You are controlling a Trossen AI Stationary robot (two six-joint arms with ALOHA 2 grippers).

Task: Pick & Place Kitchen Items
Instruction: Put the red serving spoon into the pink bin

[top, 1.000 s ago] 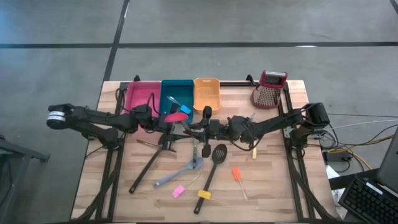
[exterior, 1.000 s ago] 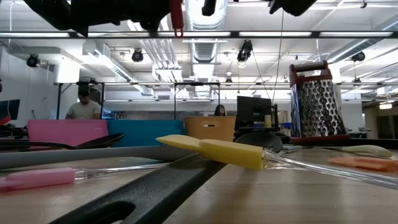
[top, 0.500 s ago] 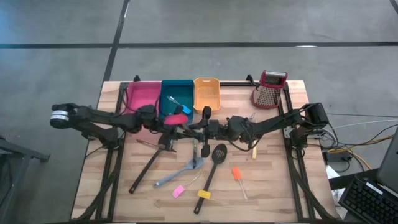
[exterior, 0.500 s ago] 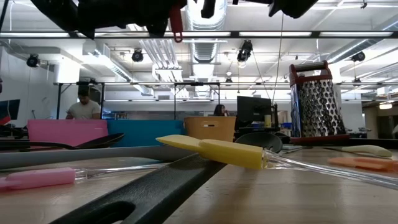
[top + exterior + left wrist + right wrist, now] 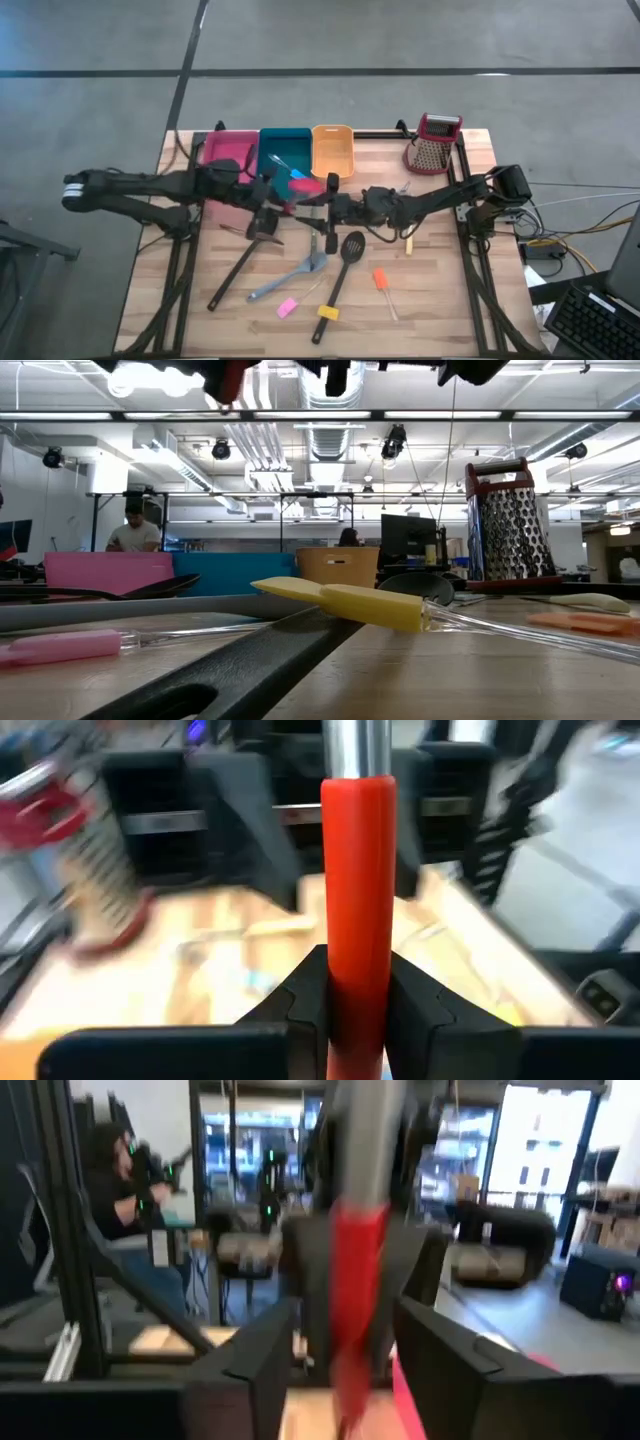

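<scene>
We note bare worktop (image 5: 440,300) at the right front; mid-worktop is crowded by black ladle (image 5: 238,268), grey spatula (image 5: 290,278) and slotted spoon (image 5: 342,265).

You have three bins along the surface's (image 5: 440,290) far edge: pink bin (image 5: 228,152), teal bin (image 5: 283,148), orange bin (image 5: 332,149). The grater (image 5: 432,143) stands upright, off toward the far right corner.

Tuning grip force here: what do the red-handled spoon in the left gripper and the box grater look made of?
The red spoon, clamped by the left gripper, seems to have a smooth, slightly glossy plastic or silicone handle joined to a shiny metal shaft. The box grater looks like bright perforated steel, judging by its reflective punched faces, with a red, probably plastic, top handle.
</scene>
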